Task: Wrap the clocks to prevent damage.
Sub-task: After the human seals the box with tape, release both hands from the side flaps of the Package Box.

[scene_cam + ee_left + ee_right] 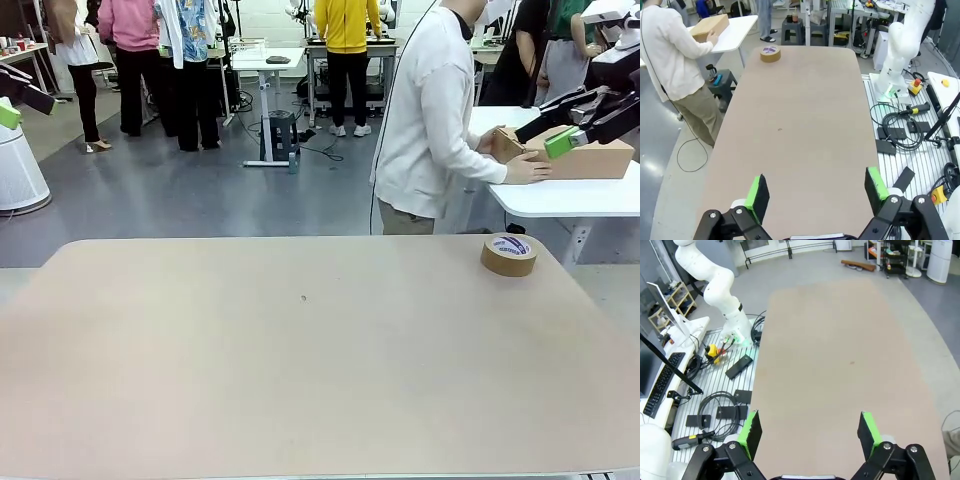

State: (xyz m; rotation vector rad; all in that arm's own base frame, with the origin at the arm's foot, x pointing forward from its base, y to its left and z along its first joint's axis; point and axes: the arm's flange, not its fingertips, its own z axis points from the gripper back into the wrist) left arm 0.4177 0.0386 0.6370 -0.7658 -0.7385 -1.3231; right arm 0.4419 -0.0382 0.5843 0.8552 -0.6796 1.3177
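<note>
Brown tape roll (508, 254) far from fingers (758, 196)

Evenly bright throughout, lit from overhead by diffuse indoor light. Barely any shadow on the matte beige surface (300, 350); only a thin dark rim under the brown ring-shaped roll of packing tape (509, 254). Soft sheen on the glossy grey floor (200, 190) in the front view, pale reflections rather than hard glare. Sharp in the near and middle ground, softer and slightly grainy among the far figures. Strong wide-angle bending in both wrist views: surface edges bowed, corners stretched. Mild gloss on the white moulded arm housing (715, 275). Green pads (758, 196) near the bottom edge saturated, a little soft from closeness.
</note>
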